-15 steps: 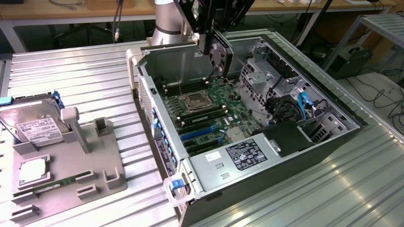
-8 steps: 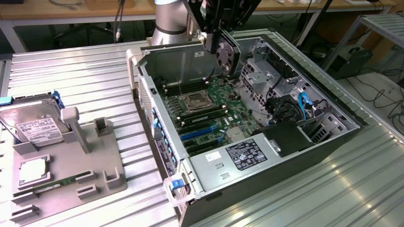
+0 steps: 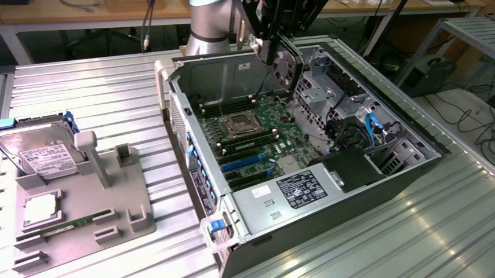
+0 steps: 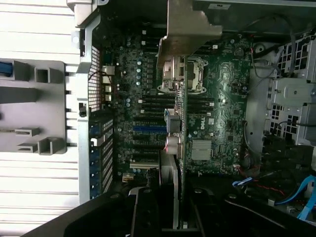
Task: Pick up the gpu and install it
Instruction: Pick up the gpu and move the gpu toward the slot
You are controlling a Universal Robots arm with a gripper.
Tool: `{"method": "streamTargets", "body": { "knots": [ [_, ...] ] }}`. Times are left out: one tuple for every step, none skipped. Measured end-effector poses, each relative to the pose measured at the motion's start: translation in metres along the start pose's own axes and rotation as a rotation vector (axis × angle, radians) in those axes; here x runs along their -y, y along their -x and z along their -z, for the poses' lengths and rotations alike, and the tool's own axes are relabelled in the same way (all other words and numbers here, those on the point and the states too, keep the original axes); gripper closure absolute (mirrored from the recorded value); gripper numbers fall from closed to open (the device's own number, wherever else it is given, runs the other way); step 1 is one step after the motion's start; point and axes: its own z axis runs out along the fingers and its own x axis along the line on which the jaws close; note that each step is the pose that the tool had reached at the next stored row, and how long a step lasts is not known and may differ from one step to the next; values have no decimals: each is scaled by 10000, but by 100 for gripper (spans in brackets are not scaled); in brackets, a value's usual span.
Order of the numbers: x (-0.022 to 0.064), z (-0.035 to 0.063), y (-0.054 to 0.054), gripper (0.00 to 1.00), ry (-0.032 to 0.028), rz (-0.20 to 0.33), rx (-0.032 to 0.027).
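This looks like a robotics lab. A robot arm (image 3: 207,23) stands at a ribbed metal table (image 3: 93,98) with an open computer case (image 3: 332,237) and a grey parts holder (image 3: 116,202). Behind are wooden desks (image 3: 46,14), and cables (image 3: 464,119) lie on the floor.

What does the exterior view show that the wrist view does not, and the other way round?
Exterior view: the hard drive at that view's left, the arm's silver column and the labelled power supply.

Wrist view: the gpu edge-on, with its silver bracket at the far end, clamped in the pincer.

Shared: the open case, the motherboard inside it, the grey holder beside it, and the gpu held above the board.
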Motion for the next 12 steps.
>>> {"method": "streamTargets", "body": {
  "knots": [
    [1,-1,28,72,0,0,0],
    [2,-2,52,72,0,-1,0],
    [3,-2,70,72,-1,0,-1],
    [3,-2,84,72,-1,0,0],
    [4,-3,99,72,0,0,0],
    [4,-4,115,72,0,0,0],
    [5,-4,132,72,0,0,0],
    [6,-5,147,72,0,0,0],
    [6,-6,161,72,0,0,0],
    [7,-6,177,72,-1,0,0],
    [7,-7,193,72,0,-1,0],
    [8,-8,213,72,0,0,0]
  ]
}}
